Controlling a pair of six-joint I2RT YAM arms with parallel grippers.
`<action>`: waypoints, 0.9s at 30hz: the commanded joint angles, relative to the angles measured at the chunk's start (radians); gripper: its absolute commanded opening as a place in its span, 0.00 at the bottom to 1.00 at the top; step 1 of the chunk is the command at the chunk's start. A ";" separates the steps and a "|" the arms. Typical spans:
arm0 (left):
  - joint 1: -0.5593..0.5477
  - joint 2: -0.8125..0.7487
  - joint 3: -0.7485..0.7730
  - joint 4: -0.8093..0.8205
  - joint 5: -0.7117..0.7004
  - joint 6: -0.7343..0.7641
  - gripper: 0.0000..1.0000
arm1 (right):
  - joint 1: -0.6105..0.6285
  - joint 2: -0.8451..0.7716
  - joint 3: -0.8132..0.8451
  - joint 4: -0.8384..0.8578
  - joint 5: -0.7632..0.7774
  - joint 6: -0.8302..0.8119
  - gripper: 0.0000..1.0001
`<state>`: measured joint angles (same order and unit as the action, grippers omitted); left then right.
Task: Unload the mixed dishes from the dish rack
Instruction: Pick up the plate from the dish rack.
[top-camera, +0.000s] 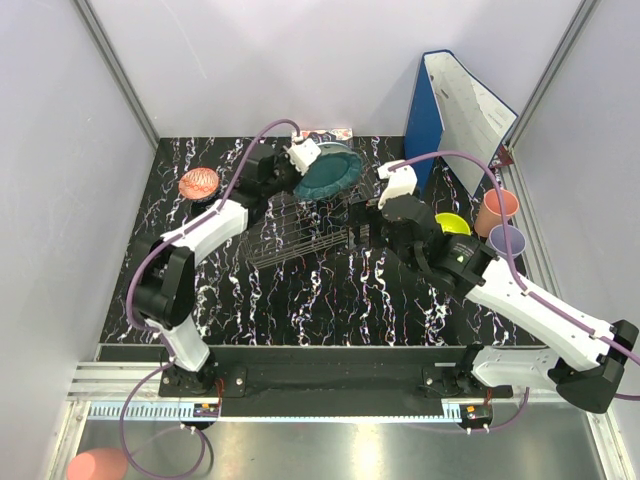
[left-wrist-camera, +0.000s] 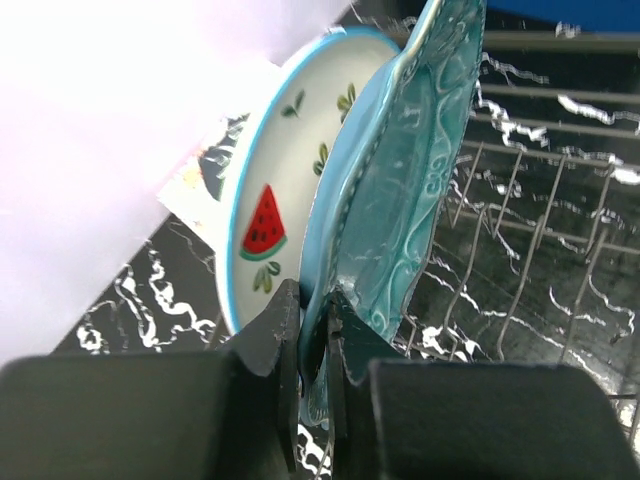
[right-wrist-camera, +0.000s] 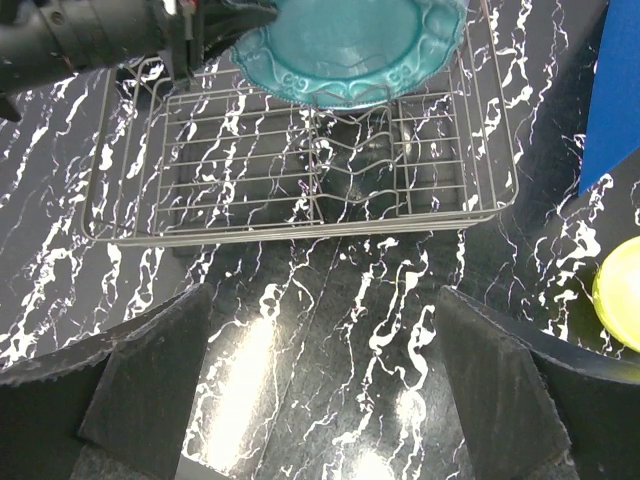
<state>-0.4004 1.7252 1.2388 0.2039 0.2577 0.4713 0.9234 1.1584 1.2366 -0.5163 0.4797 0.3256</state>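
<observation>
Pinching the rim of the glossy, swirl-embossed teal scalloped plate (left-wrist-camera: 400, 200) are the left fingers (left-wrist-camera: 270, 340); right fingers (right-wrist-camera: 150, 370) stand spread.

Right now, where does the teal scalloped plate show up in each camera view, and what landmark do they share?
Top external: teal scalloped plate, upper centre, at the far end of the dish rack.
Left wrist: plate centre to upper right, rim pinched by the left gripper, white watermelon plate beside it.
Right wrist: plate top centre, over the rack's far edge.
Shared landmark: the grey wire rack, seen in all three.
</observation>
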 joint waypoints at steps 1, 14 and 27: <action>-0.002 -0.164 0.113 0.292 -0.026 -0.014 0.00 | -0.001 -0.035 0.046 0.039 0.028 -0.016 1.00; -0.005 -0.277 0.188 0.230 -0.145 -0.129 0.00 | -0.001 -0.069 0.076 0.050 0.056 -0.022 1.00; 0.017 -0.383 0.529 -0.343 -0.474 -0.782 0.00 | -0.011 -0.117 0.184 0.107 0.174 -0.085 1.00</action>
<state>-0.4046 1.4162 1.4574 -0.0597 -0.0639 0.0364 0.9226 1.0573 1.3510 -0.4736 0.5846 0.2749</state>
